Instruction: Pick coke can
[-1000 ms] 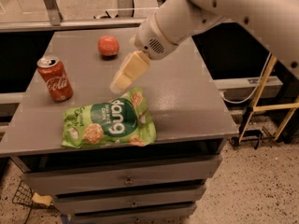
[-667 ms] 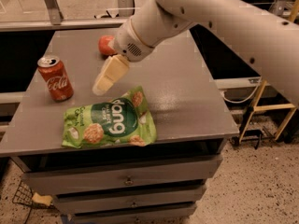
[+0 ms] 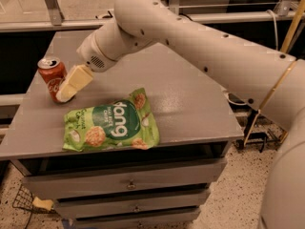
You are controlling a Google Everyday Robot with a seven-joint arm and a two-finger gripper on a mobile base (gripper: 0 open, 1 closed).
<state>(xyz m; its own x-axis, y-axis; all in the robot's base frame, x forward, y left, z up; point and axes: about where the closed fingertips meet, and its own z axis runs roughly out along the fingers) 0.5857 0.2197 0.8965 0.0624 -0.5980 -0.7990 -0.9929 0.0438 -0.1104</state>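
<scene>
The coke can (image 3: 51,75), red with white script and a silver top, stands upright near the left edge of the grey table (image 3: 190,104). My gripper (image 3: 68,90), with cream-coloured fingers (image 3: 75,81), hangs from the big white arm and is right against the can's right side, partly covering its lower half. The can rests on the table.
A green Dang chips bag (image 3: 113,123) lies flat at the table's front, just right of and below the gripper. Drawers (image 3: 128,185) sit under the table top. The white arm (image 3: 200,46) crosses above the table's middle and right. Metal frames stand behind.
The arm has swung left and down; the gripper went from mid-table to beside the coke can. The round red fruit at the back is hidden now.
</scene>
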